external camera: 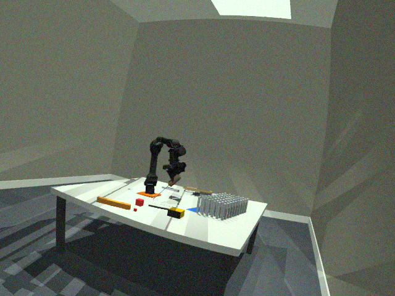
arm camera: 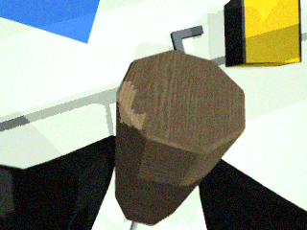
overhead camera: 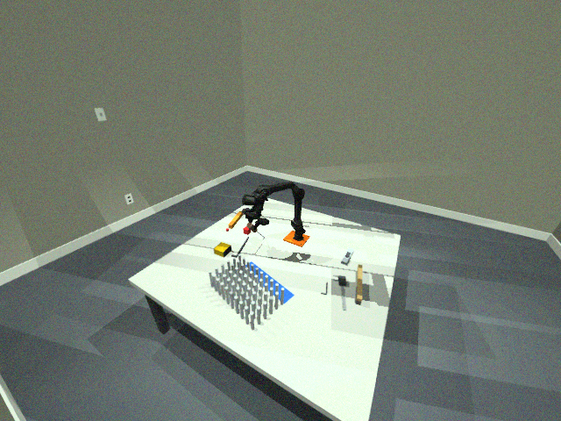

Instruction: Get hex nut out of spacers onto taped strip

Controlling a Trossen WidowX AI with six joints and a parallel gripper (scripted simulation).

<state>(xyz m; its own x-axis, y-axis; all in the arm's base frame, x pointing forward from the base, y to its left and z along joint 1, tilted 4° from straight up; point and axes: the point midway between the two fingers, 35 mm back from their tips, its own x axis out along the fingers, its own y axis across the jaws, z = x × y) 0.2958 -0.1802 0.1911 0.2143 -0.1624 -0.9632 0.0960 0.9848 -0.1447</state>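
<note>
My gripper [overhead camera: 253, 224] [external camera: 173, 177] [arm camera: 159, 152] is shut on the wooden handle [external camera: 174, 180] [arm camera: 179, 105] of a thin metal rod tool. It is above the table between the arm's base and the yellow block. The rod [external camera: 161, 192] slants down toward the table; whether its tip touches cannot be told. The grey metal spacers [overhead camera: 252, 322] [external camera: 223, 208] stand in rows, away from the gripper. The blue taped strip [overhead camera: 286, 295] [external camera: 192, 209] [arm camera: 58, 19] runs along their arm-facing side. The hex nut cannot be made out in any view.
A black L-shaped tool [overhead camera: 242, 246] [external camera: 157, 206] [arm camera: 187, 33] lies by the yellow-black block [overhead camera: 222, 248] [external camera: 177, 212] [arm camera: 271, 34]. A red cube [overhead camera: 246, 230] [external camera: 139, 201] and orange bar [overhead camera: 235, 219] [external camera: 113, 203] lie farther off. A wooden bar [overhead camera: 359, 282] and black-headed tool [overhead camera: 342, 281] lie opposite.
</note>
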